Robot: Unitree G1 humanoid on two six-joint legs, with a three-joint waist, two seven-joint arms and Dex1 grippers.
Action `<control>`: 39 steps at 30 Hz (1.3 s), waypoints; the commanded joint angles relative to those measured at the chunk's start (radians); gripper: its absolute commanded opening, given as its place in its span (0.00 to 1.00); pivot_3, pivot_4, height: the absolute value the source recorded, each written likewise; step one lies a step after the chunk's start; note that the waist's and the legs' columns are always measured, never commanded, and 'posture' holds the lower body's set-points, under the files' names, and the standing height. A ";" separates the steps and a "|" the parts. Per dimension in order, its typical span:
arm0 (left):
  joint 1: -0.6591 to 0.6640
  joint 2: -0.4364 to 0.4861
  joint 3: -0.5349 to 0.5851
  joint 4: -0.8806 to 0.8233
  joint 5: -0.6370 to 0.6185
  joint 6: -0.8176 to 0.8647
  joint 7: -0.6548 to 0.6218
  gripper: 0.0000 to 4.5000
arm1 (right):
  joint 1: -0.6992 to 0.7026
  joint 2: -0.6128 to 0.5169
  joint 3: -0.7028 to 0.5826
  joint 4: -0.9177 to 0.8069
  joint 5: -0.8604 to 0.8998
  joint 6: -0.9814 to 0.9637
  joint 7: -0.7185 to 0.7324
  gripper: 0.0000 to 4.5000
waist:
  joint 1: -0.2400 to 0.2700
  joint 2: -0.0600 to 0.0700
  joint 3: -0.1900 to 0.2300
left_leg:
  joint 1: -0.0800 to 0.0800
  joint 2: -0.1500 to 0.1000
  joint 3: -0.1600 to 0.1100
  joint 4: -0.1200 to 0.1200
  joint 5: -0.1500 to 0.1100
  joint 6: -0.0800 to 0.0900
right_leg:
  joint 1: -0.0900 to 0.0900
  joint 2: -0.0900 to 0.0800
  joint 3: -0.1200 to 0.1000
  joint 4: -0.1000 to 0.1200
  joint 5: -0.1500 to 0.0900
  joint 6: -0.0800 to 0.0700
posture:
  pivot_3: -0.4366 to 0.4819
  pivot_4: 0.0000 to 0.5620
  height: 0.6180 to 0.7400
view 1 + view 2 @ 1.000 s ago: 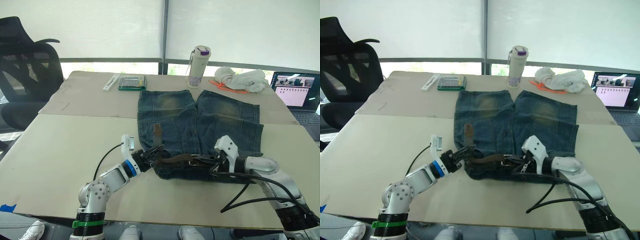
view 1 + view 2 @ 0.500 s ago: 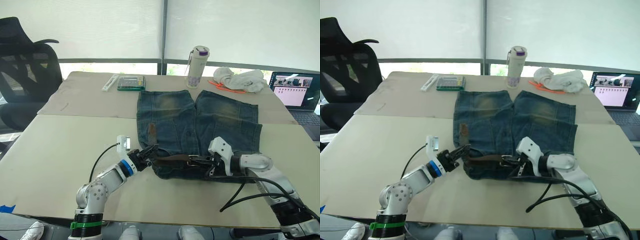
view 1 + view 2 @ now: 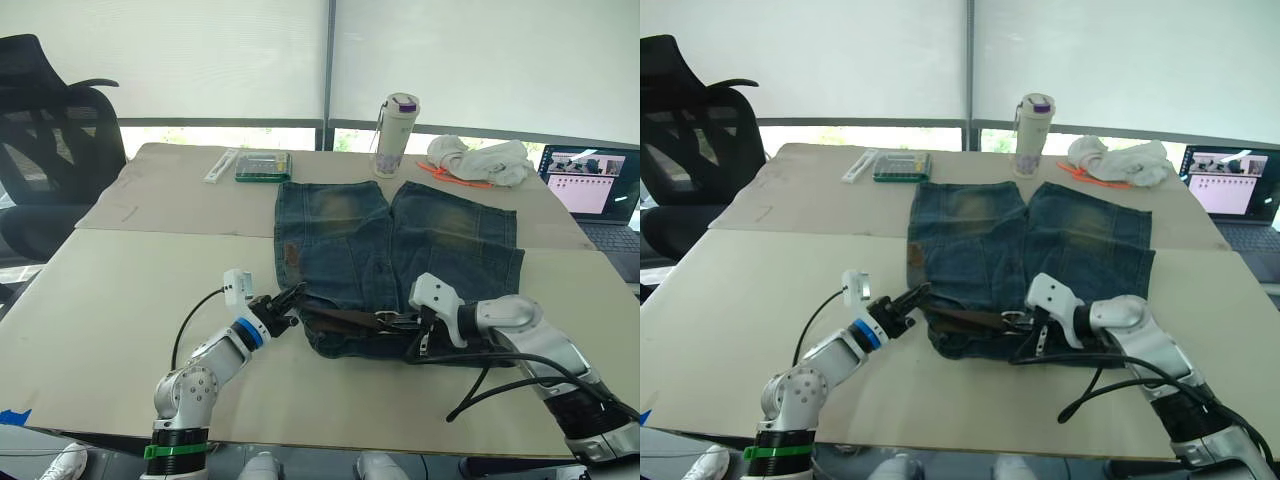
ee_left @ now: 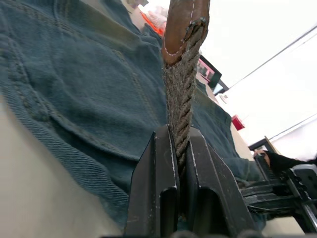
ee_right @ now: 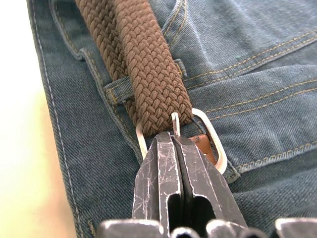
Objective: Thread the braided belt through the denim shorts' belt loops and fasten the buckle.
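Observation:
The denim shorts lie flat mid-table, waistband toward me. The braided belt runs along that waistband. My left gripper is at the waistband's left end, shut on the belt's tail; the leather tip sticks out past the fingers. My right gripper is at the middle of the waistband, shut at the buckle, fingertips against its prong. The belt passes under one of the belt loops just beyond the buckle.
At the table's far side stand a bottle, a white cloth bundle and a green box. A laptop sits at the far right, an office chair at the left. A black cable trails from my right arm.
My left gripper has drawn leftward with the belt's tail, and the tip on the shorts' leg has moved left too. The right gripper has stayed at the buckle.

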 commanded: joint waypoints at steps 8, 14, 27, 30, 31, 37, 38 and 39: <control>0.006 0.005 0.038 -0.004 0.026 -0.060 0.011 0.00 | 0.000 0.033 0.004 0.112 -0.040 -0.065 -0.004 0.01 | -0.010 -0.002 -0.001 | 0.001 0.001 0.000 0.000 0.000 0.000 | 0.000 0.001 0.000 0.000 0.000 0.000 | 0.48 0.27 0.98; 0.007 0.004 0.034 -0.003 0.029 -0.061 0.005 0.00 | 0.005 0.038 0.001 0.116 -0.036 -0.095 0.003 0.01 | -0.013 -0.002 -0.001 | 0.001 0.001 0.000 0.000 0.000 0.000 | 0.000 0.001 0.000 0.000 0.000 0.000 | 0.48 0.27 0.98; 0.018 -0.003 0.027 -0.036 0.021 -0.050 0.019 0.00 | -0.018 0.043 0.030 0.124 -0.071 -0.051 -0.015 0.01 | -0.017 -0.002 -0.001 | 0.001 0.001 0.000 0.000 0.000 0.000 | 0.000 0.001 0.000 0.000 0.000 0.000 | 0.48 0.27 0.98; 0.018 -0.004 0.027 -0.037 0.020 -0.048 0.020 0.00 | -0.027 0.044 0.045 0.124 -0.079 -0.040 -0.007 0.01 | -0.017 -0.002 -0.001 | 0.001 0.001 0.000 0.000 0.000 0.000 | 0.000 0.001 0.000 0.000 0.000 0.000 | 0.48 0.27 0.98; 0.017 -0.004 0.026 -0.038 0.021 -0.049 0.021 0.00 | -0.029 0.038 0.063 0.121 -0.090 -0.026 0.003 0.01 | -0.017 -0.002 -0.001 | 0.001 0.001 0.000 0.000 0.000 0.000 | 0.000 0.001 0.000 0.000 0.000 0.000 | 0.48 0.27 0.98; 0.009 -0.012 0.028 -0.042 0.031 -0.067 0.032 0.00 | -0.034 0.002 0.148 0.126 -0.161 -0.010 0.047 0.01 | -0.017 -0.004 -0.002 | 0.001 0.001 0.000 0.000 0.000 0.000 | 0.000 0.001 0.000 0.000 0.000 0.000 | 0.48 0.27 0.98; 0.007 -0.015 0.033 -0.040 0.037 -0.078 0.039 0.00 | -0.036 0.003 0.156 0.131 -0.170 -0.005 0.047 0.01 | -0.017 -0.005 -0.003 | 0.002 0.001 0.000 0.000 0.000 0.000 | 0.001 0.001 0.000 0.000 0.000 0.000 | 0.48 0.27 0.98; 0.003 -0.019 0.039 -0.035 0.042 -0.088 0.048 0.00 | -0.039 0.006 0.161 0.137 -0.178 -0.003 0.045 0.01 | -0.017 -0.006 -0.003 | 0.002 0.001 0.000 0.000 0.000 0.000 | 0.001 0.001 0.000 0.000 0.000 0.000 | 0.48 0.27 0.98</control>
